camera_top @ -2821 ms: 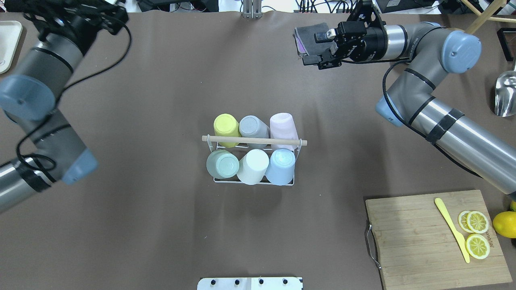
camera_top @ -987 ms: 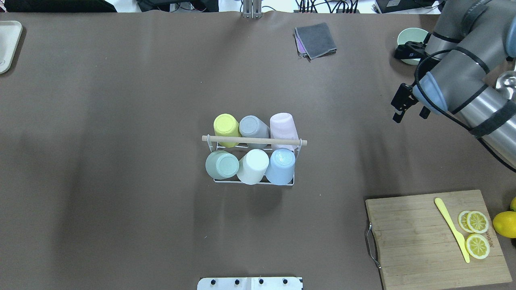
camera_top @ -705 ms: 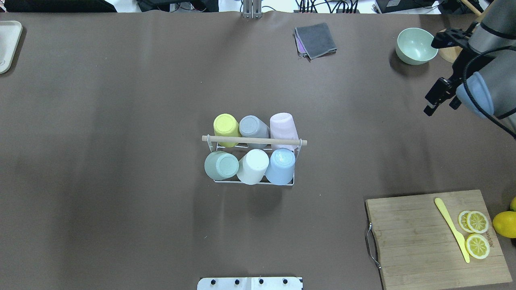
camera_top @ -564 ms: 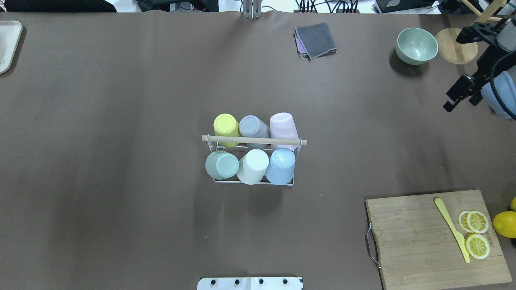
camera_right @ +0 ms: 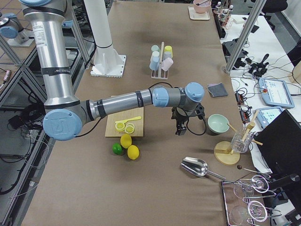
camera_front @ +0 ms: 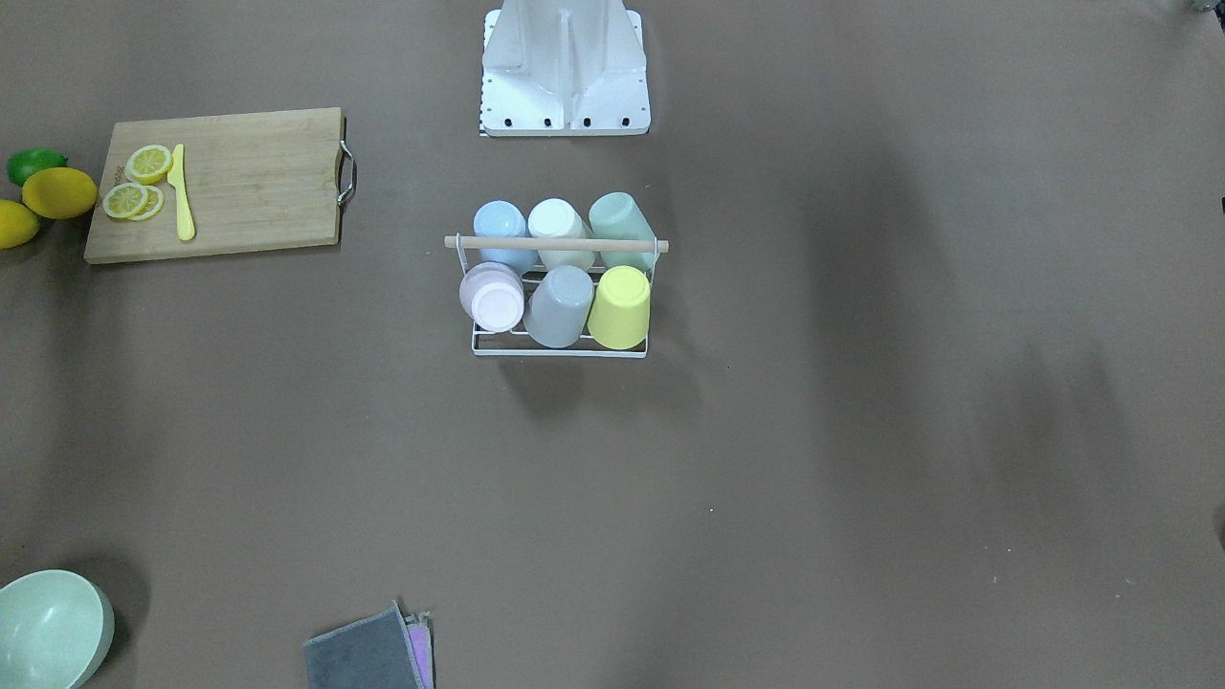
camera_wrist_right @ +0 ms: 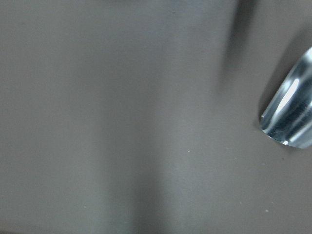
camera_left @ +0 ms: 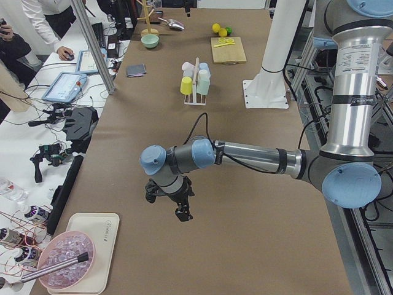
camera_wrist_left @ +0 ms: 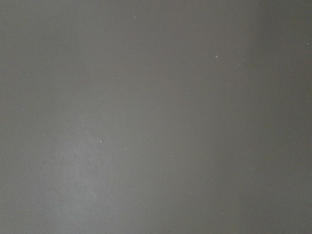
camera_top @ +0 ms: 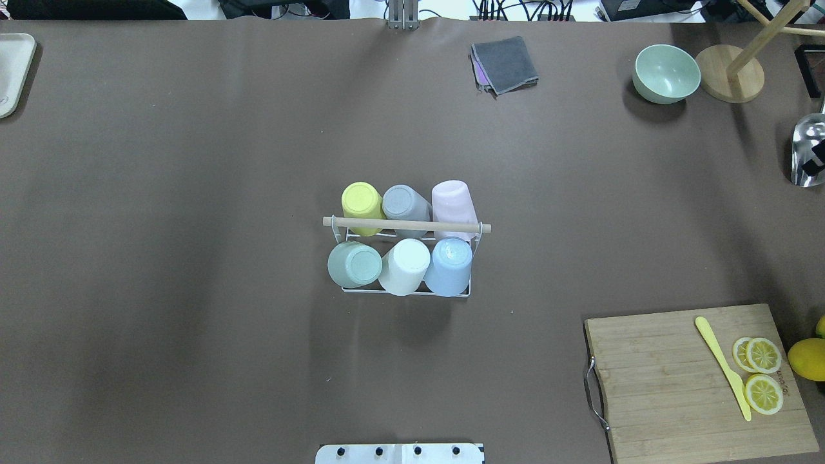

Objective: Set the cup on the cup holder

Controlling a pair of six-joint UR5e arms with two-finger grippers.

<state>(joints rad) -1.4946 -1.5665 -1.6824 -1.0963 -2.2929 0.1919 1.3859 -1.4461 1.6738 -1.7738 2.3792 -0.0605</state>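
The cup holder (camera_top: 406, 225), a white wire rack with a wooden rod handle, stands mid-table, also in the front view (camera_front: 555, 244). Several upturned cups sit on its prongs: yellow (camera_top: 362, 201), grey (camera_top: 403, 203) and pink (camera_top: 452, 201) behind the rod, green (camera_top: 354, 264), white (camera_top: 405, 265) and blue (camera_top: 449, 265) in front. My left gripper (camera_left: 172, 206) shows only in the exterior left view, high over bare table far from the rack. My right gripper (camera_right: 181, 129) hangs between the cutting board and the green bowl. I cannot tell whether either is open or shut.
A cutting board (camera_top: 670, 386) with lemon slices and a yellow knife lies front right. A green bowl (camera_top: 667, 72), wooden stand (camera_top: 728, 80), metal scoop (camera_top: 805, 151) and grey cloth (camera_top: 506, 63) lie at the back right. A white tray (camera_top: 13, 71) is back left.
The left arm has left the overhead view. The right arm has swung from near the grey cloth to the right and out of that view. Rack and cups have not moved.
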